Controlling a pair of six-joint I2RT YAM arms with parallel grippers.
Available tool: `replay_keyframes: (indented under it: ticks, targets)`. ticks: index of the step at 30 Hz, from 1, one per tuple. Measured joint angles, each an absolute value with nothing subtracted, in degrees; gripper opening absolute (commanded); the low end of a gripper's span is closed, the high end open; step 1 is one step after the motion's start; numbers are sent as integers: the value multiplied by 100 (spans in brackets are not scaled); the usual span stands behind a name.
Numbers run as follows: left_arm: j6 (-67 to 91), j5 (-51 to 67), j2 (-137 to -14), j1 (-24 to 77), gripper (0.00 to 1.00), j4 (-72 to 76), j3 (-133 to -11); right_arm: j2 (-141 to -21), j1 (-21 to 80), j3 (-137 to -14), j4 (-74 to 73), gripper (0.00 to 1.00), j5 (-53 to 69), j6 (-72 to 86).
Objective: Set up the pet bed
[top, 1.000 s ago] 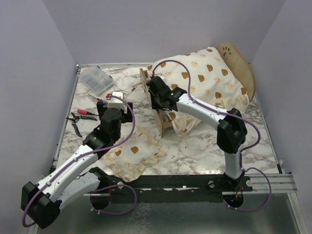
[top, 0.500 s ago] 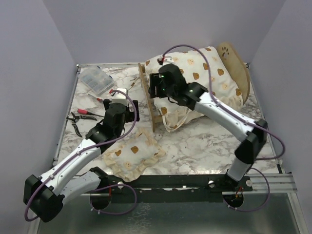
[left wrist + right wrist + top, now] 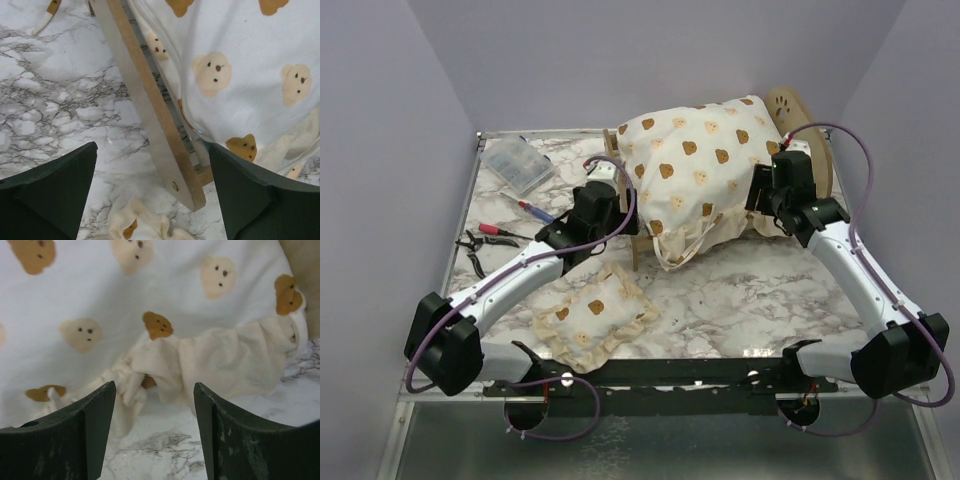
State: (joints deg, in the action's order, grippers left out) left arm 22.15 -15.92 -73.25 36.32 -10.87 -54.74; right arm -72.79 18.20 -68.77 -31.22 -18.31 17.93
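1. Pet bed (image 3: 798, 112) stands on the far right part of the marble worktop (image 3: 750, 290). Its rounded headboard with the paw-print cutout is by the far right corner. Its low footboard (image 3: 145, 105) is near the middle of the far edge.
2. A large bear-print ruffled cushion (image 3: 700, 165) is heaped across the frame from footboard to headboard and hides the base. Its ruffle hangs over the near side down to the worktop.
3. The left gripper (image 3: 152, 147) is spread wide at the near end of the footboard. In its wrist view one finger shows on each side of the plywood plank, and neither touches it.
4. The right gripper (image 3: 153, 385) is at the headboard end and faces the cushion's ruffle. Its fingers stand apart with nothing between them.
5. A small matching bear-print pillow (image 3: 597, 317) lies flat near the near edge, left of centre and apart from the bed.
6. Toward the far left corner sits a clear plastic organiser box (image 3: 517, 165). Nearer along the left edge lie a red-handled screwdriver (image 3: 535, 210) and pliers (image 3: 485, 236).
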Motion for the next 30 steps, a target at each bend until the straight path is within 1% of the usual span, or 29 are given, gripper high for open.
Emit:
replay_keyframes:
  ticks: [2,5,10,16,25,28,30]
  targets:
    - [2257,-1586,-7526,3695,93,-1094,-5634,-7266,1656,-6613,-3131,63,-1747,1732]
    - [2300,-1599,-7644,3868,92,-1105,-5793,-7255,1619,-6285,-3081,54,-1487,1629]
    - [2314,-1758,-7640,4353,91,-1125,-5878,-7275,1623,-6130,-3006,45,-1092,1542]
    - [2373,-2080,-7583,5043,91,-1409,-5870,-7448,1623,-6001,-2783,45,-755,1542]
    - [2766,-2287,-6810,5188,91,-1776,-5443,-7577,1623,-5754,-2539,44,104,1616]
    - [2877,-2307,-6624,5188,91,-1870,-5330,-7631,1623,-5688,-2438,40,228,1660]
    - [2947,-2316,-6534,5188,91,-1914,-5264,-7660,1623,-5629,-2392,34,298,1691]
